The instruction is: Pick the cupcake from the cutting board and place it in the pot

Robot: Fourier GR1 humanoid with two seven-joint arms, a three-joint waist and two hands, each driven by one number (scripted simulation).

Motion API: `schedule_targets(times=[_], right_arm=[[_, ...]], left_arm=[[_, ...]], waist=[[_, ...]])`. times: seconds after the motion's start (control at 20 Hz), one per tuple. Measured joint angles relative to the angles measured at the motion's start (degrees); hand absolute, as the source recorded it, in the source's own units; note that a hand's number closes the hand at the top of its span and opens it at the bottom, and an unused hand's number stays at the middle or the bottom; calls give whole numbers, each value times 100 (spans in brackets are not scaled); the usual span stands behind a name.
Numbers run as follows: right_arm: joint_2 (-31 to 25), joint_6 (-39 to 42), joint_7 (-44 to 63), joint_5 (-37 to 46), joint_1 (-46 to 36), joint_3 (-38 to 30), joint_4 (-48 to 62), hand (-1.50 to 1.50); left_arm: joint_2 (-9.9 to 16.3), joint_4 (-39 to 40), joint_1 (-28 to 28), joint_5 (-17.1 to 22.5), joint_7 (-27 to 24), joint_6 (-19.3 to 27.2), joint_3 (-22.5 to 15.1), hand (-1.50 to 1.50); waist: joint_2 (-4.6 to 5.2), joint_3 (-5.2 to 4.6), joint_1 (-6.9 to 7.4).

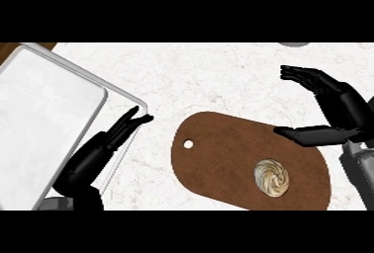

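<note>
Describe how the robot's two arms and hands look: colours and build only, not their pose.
Both hands are glossy black, with slim segmented fingers and a separate thumb. The left hand and the right hand each join a grey forearm, seen only as a small grey section at the lower edge and at the right edge. No cables, markings or sleeves show.

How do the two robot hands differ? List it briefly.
The left robot hand holds its fingers straight and together, beside the white panel's rim; the right robot hand spreads fingers and thumb apart, near the cutting board. The right one is nearer the cupcake. Both are black, open and hold nothing.
</note>
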Motion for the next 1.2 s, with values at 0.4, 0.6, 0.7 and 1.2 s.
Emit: schedule_targets(times=[0.4, 0.6, 0.7, 1.2], right_arm=[[-730, 1156, -522, 363, -289, 404, -188, -150], [-1266, 1821, -484, 809, -510, 835, -306, -150], [-1503, 2118, -449, 1100, -656, 1087, -427, -150], [-1772, 2918, -8, 2206, -1188, 2148, -793, -150]], left_arm=[[-187, 20, 79, -130, 1026, 1409, 64, 0], [-627, 153, 132, 503, 1415, 1865, -63, 0], [-849, 396, 144, 994, 1589, 1948, -151, 0], [-839, 764, 368, 2225, 1763, 2639, -208, 0]], waist=[[-12, 59, -305], [11, -49, -432], [25, -110, -525], [-5, -214, -744]])
